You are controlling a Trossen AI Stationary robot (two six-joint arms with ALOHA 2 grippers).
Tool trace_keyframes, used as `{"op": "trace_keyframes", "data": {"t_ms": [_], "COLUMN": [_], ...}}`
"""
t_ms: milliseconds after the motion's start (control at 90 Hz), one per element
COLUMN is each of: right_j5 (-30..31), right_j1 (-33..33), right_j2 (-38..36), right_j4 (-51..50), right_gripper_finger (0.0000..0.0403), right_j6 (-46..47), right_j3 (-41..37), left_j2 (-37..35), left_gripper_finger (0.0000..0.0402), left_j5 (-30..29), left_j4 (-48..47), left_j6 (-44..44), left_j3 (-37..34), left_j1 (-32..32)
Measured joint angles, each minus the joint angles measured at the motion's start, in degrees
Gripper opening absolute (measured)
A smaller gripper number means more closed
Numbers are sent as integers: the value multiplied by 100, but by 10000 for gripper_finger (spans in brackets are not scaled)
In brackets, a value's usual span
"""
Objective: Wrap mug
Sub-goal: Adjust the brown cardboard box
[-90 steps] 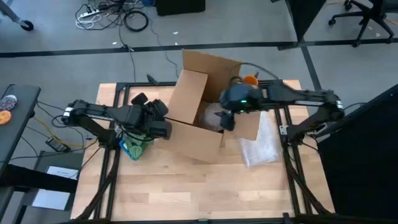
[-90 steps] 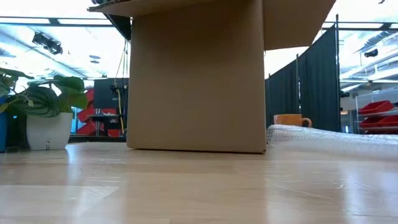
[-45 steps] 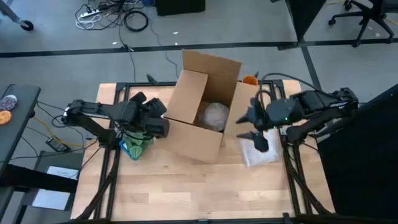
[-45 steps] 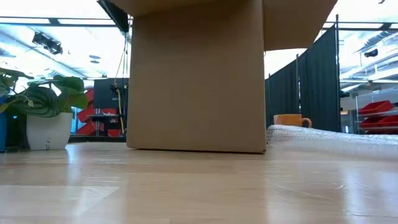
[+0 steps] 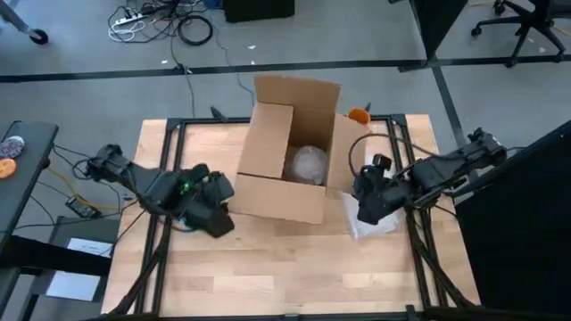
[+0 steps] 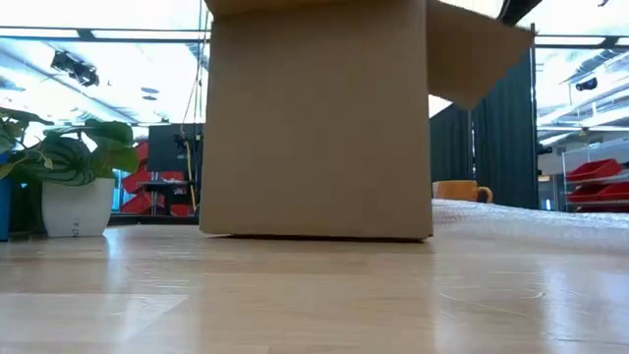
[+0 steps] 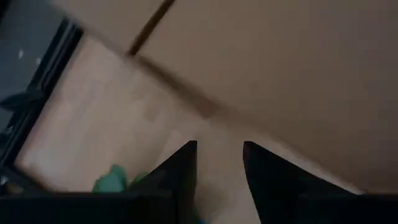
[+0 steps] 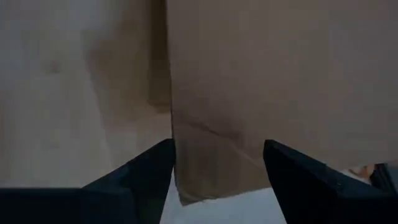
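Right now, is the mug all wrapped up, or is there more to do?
More to do, it seems. A bubble-wrapped bundle, not the mug, already sits inside the open box. Nothing is in hand: the left tool and right tool are both open and empty beside the box. A spare sheet of wrap lies to its right. Wrapping the mug is still to do.

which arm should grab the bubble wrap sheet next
Probably the right. The right gripper, open, sits over the bubble wrap beside the box. The left gripper, also open, is across the box.
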Motion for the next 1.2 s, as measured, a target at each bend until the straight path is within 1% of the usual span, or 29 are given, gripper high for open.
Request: {"op": "trace_keyframes", "data": {"t_ms": [133, 233, 356, 400, 467, 556, 700, 767, 911, 1067, 1133, 1200], "right_j5": [57, 150, 492, 503, 473, 444, 328, 242, -142, -357, -478, -537], "right_j1": [-92, -205, -454, -580, -777, -1044, -1491, -1683, -2006, -2197, -2217, -2199], "right_j2": [0, 2, 4, 4, 7, 7, 7, 7, 36, 310, 466, 552], "right_j4": [1230, 2394, 3978, 4507, 5189, 5804, 6430, 6657, 6810, 7530, 7799, 7906], "right_gripper_finger": [220, 219, 219, 219, 219, 219, 219, 219, 219, 219, 219, 218], "right_j6": [-360, -773, -1277, -1532, -1873, -2088, -2215, -2272, -2321, -2324, -2432, -2661], "right_j3": [-577, -993, -1501, -1677, -1882, -2105, -2382, -2471, -2563, -2646, -2656, -2656], "left_j2": [62, 188, 317, 339, 340, 350, 352, 352, 327, 306, 306, 302], "left_gripper_finger": [117, 117, 117, 117, 117, 117, 117, 117, 117, 117, 117, 117], "left_j5": [-663, -1112, -1926, -2202, -2418, -2457, -2520, -2467, -2434, -2450, -2278, -1792], "left_j4": [255, 206, -110, -178, -183, -226, -252, -321, -420, -414, -417, -425], "left_j6": [-138, -162, -264, -401, -548, -794, -1156, -1359, -1871, -2127, -2136, -2093], "left_j3": [0, 0, -4, -63, -250, -629, -1415, -1759, -2366, -2830, -2906, -2898], "left_j1": [-499, -784, -1019, -1056, -1057, -1028, -1001, -1003, -991, -963, -960, -991]}}
